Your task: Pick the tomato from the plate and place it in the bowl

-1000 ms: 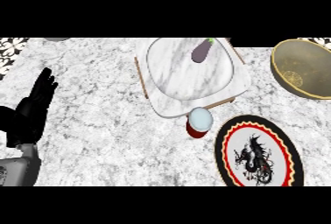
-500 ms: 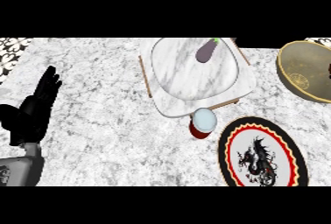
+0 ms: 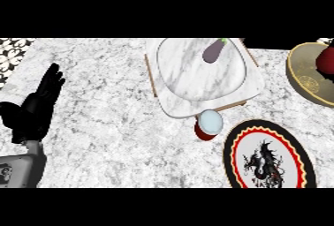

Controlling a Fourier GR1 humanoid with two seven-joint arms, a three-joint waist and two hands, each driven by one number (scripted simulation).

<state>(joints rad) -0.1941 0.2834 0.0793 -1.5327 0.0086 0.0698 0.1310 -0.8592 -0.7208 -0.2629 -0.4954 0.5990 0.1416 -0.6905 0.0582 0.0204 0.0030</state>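
Head view: left hand (image 3: 36,108), black, at the left edge on a grey forearm, fingers straight and up, resting, holding nothing. Right hand barely visible at the right edge.

White marble counter (image 3: 111,145) fills the frame. Top centre sits a marble-patterned oval plate (image 3: 195,75) on a square marble board with wooden edges (image 3: 251,90). A small purple eggplant with a green stem (image 3: 214,51) lies on the plate's upper right part.

Just below the board's lower edge, a dark red cup with a pale bluish round top (image 3: 209,125), touching or nearly touching the board; can't tell which.

Lower right: a round plate with black rim, red and yellow bands and a black dragon on white (image 3: 269,155), partly cut by the bottom edge. No tomato on it.

Right edge, upper: an olive-gold round bowl (image 3: 305,75), cut by the frame. A dark red rounded thing (image 3: 326,59) shows at or inside the bowl at the frame edge, likely the tomato, mostly cut off, so whether it rests in the bowl is unclear.
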